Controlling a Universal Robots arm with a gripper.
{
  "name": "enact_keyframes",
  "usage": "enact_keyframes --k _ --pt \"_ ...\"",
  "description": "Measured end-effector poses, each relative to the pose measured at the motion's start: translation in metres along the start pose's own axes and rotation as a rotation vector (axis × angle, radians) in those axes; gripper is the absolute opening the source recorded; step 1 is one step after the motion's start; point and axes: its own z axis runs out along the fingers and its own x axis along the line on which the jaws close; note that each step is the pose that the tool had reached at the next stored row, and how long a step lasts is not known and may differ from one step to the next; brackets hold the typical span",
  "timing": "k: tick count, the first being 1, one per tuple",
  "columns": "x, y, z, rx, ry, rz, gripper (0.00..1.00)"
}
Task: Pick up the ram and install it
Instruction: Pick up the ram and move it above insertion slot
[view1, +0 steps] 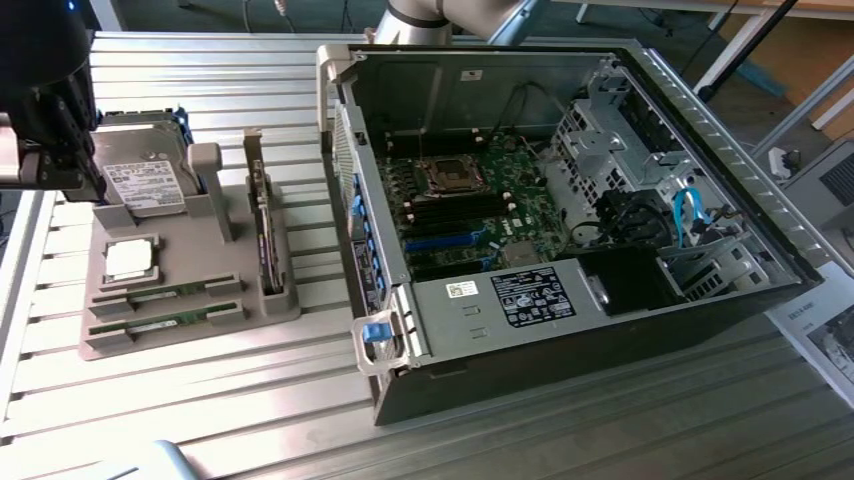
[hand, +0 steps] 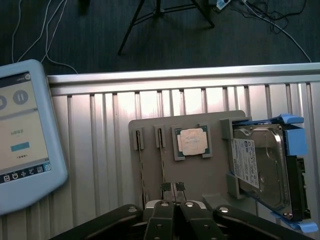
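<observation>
Two green ram sticks stand on edge in slots of a grey holder: one ram and a second ram beside it. In the wrist view they appear edge-on as thin strips, one ram and the other ram. My gripper hovers above the holder with its fingertips pressed together and nothing between them, closest to the nearer ram strip. In the exterior view the gripper hangs at the far left, over the holder's hard-drive end.
The holder also carries a square silver CPU and a silver hard drive in a blue bracket. An open computer case with its motherboard lies at the exterior view's right. A tablet rests on the ribbed metal table.
</observation>
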Motion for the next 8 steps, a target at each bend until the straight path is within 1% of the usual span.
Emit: enact_keyframes --k 2,8 --pt "0.0001 -0.0001 0.0009 -0.0014 0.0003 0.000 0.10" --pt "0.0002 -0.0001 0.0011 -0.0013 0.0000 0.000 0.10"
